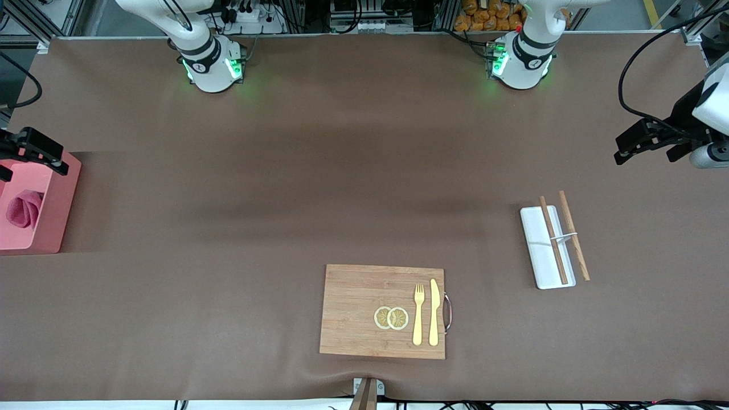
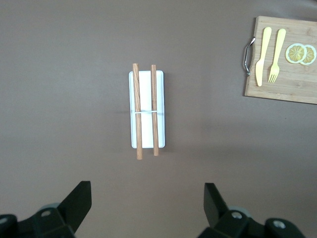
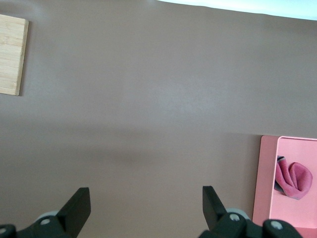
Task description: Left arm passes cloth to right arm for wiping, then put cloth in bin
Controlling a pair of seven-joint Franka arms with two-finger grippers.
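Observation:
The cloth (image 1: 24,209) lies crumpled, magenta side showing, inside the salmon-pink bin (image 1: 57,216) at the right arm's end of the table. It also shows in the right wrist view as the cloth (image 3: 293,179) in the bin (image 3: 267,178). My right gripper (image 1: 40,154) hangs over the bin's edge, open and empty; its fingers (image 3: 79,203) frame bare table. My left gripper (image 1: 646,149) hovers over the left arm's end of the table, open and empty. In the left wrist view that gripper (image 2: 147,198) holds nothing.
A white oblong tray (image 1: 541,250) with two wooden chopsticks (image 1: 572,233) across it lies toward the left arm's end. A wooden cutting board (image 1: 359,307) near the front camera carries a yellow fork (image 1: 418,313), a knife (image 1: 434,310) and lemon slices (image 1: 391,318).

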